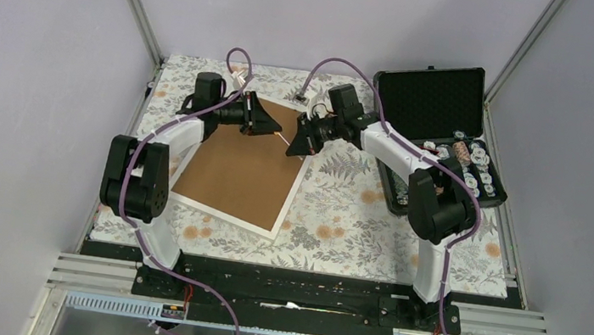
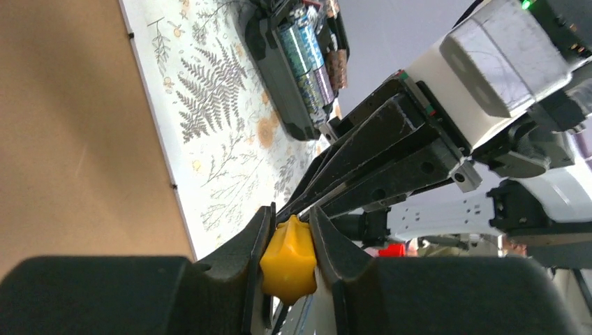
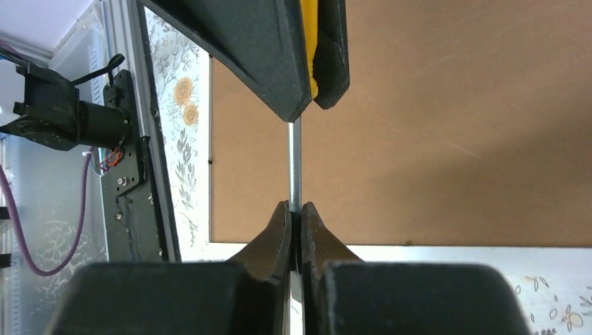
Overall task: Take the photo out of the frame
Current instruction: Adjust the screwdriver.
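Observation:
The frame (image 1: 241, 178) lies face down on the floral cloth, with its brown fibreboard back (image 3: 454, 139) up and a thin white border (image 3: 454, 252) around it. The photo is hidden underneath. Over the frame's far right corner, both grippers hold one screwdriver (image 1: 283, 136). My left gripper (image 2: 290, 213) is shut on its yellow handle (image 2: 288, 258). My right gripper (image 3: 294, 208) is shut on its thin metal shaft (image 3: 295, 160), tip to tip with the left gripper's fingers (image 3: 279, 63). In the top view the left gripper (image 1: 271, 127) and right gripper (image 1: 294, 146) nearly touch.
A black foam-lined case (image 1: 438, 108) stands open at the back right, its tray holding several small parts (image 1: 466, 158). It also shows in the left wrist view as the case (image 2: 279, 84). Metal rails (image 1: 303, 296) run along the near edge, and grey walls enclose the table.

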`<state>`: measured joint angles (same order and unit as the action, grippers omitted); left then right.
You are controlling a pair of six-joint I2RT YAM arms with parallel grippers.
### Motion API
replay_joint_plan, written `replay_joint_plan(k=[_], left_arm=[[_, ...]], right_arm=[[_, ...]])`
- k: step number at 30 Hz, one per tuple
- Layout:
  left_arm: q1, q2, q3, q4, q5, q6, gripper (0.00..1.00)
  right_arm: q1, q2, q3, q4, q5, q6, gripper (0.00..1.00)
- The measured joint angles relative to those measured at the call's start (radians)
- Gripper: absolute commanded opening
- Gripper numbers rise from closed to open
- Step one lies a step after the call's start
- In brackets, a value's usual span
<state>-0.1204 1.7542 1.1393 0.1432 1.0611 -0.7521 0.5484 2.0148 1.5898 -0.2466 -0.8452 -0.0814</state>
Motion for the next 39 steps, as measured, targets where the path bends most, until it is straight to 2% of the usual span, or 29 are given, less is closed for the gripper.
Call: replay_joint_plan(k=[3,5,9,12,16,25,31,33,35,36,38,39], left_arm=[[0.003,0.000,0.033,-0.121,0.032,0.097,0.37],[0.002,0.000,0.079,-0.258,0.042,0.224,0.42],[0.000,0.000,0.183,-0.534,0.082,0.474,0.46],[-0.001,0.000,0.203,-0.642,0.107,0.578,0.47],[-0.006,0.001,0.203,-0.730,0.123,0.644,0.48],[-0.027,0.012,0.203,-0.778,0.132,0.674,0.48],[-0.036,0.045,0.203,-0.781,0.132,0.673,0.36],[-0.038,0.045,0.203,-0.781,0.137,0.676,0.26],[-0.040,0.045,0.200,-0.780,0.147,0.676,0.10],[-0.041,0.045,0.197,-0.780,0.161,0.675,0.01],[-0.040,0.045,0.192,-0.778,0.172,0.677,0.00],[-0.039,0.045,0.189,-0.777,0.174,0.675,0.00]], right_arm=[[0.009,-0.002,-0.002,-0.015,-0.006,-0.046,0.00],[0.011,-0.004,-0.005,-0.026,-0.013,-0.076,0.00],[0.011,-0.021,-0.011,-0.051,-0.032,-0.129,0.00],[0.011,-0.031,-0.015,-0.075,-0.047,-0.162,0.00],[0.014,-0.032,-0.020,-0.116,-0.067,-0.196,0.00],[0.029,-0.032,-0.029,-0.169,-0.091,-0.262,0.00],[0.042,-0.039,-0.041,-0.186,-0.092,-0.281,0.00],[0.042,-0.041,-0.041,-0.187,-0.092,-0.283,0.00],[0.042,-0.043,-0.041,-0.187,-0.091,-0.286,0.00],[0.042,-0.043,-0.041,-0.190,-0.093,-0.295,0.08],[0.043,-0.043,-0.041,-0.192,-0.094,-0.299,0.41],[0.043,-0.043,-0.041,-0.194,-0.097,-0.299,0.51]])
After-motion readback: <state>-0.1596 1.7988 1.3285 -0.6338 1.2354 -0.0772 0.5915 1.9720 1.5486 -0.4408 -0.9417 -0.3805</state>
